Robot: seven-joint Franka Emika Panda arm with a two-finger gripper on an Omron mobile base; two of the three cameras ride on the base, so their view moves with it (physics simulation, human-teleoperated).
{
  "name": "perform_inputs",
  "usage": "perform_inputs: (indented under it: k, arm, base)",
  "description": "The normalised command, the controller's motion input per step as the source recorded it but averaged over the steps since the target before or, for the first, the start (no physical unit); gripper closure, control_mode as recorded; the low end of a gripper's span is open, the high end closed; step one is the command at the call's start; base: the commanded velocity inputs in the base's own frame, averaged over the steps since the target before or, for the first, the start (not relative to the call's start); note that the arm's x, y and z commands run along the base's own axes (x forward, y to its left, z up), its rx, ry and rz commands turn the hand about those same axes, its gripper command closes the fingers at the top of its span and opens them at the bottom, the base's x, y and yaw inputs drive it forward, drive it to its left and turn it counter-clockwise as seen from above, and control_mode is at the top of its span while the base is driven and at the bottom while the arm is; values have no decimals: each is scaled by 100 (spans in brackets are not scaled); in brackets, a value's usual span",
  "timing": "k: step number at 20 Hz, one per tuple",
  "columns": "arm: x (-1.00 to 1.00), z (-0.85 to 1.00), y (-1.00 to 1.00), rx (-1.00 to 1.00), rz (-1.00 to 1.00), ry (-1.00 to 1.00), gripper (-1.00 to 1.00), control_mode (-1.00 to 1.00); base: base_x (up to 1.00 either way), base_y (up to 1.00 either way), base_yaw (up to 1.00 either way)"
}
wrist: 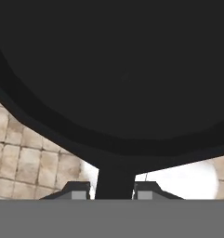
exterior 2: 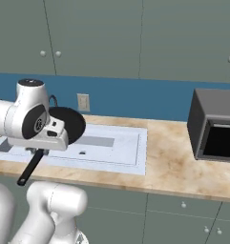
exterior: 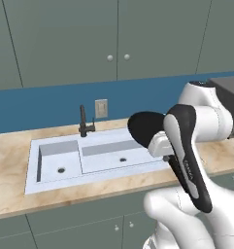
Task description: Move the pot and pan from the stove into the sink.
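The black pan (exterior: 143,127) hangs tilted in the air above the right part of the white sink (exterior: 65,181). In the right base view the pan (exterior 2: 71,123) is over the sink (exterior 2: 142,153), and its long handle (exterior 2: 30,167) slants down toward the counter's front. My gripper (exterior 2: 38,152) is shut on that handle. In the hand view the pan (wrist: 122,69) looms dark right in front, and its handle (wrist: 114,179) runs between the two fingertips of my gripper (wrist: 114,190). The pot and the stove are out of view.
A dark faucet (exterior: 83,121) stands behind the sink, with a wall outlet (exterior: 101,108) beside it. A grey microwave (exterior 2: 216,126) sits on the beige counter (exterior 2: 183,167) to the right. Grey cabinets hang above the blue backsplash.
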Motion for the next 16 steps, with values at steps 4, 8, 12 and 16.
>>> perform_inputs:
  k: [4,8,12,16]
  arm:
    - [40,-5,4,-3,7,3,100,-100]
    - [30,-13,2,-5,8,2,100,-100]
    - [27,-17,0,-12,11,2,100,-100]
    - [29,-11,0,-8,15,5,100,-100]
  base:
    - [0,0,0]
    - [0,0,0]
    - [0,0,0]
    - [0,0,0]
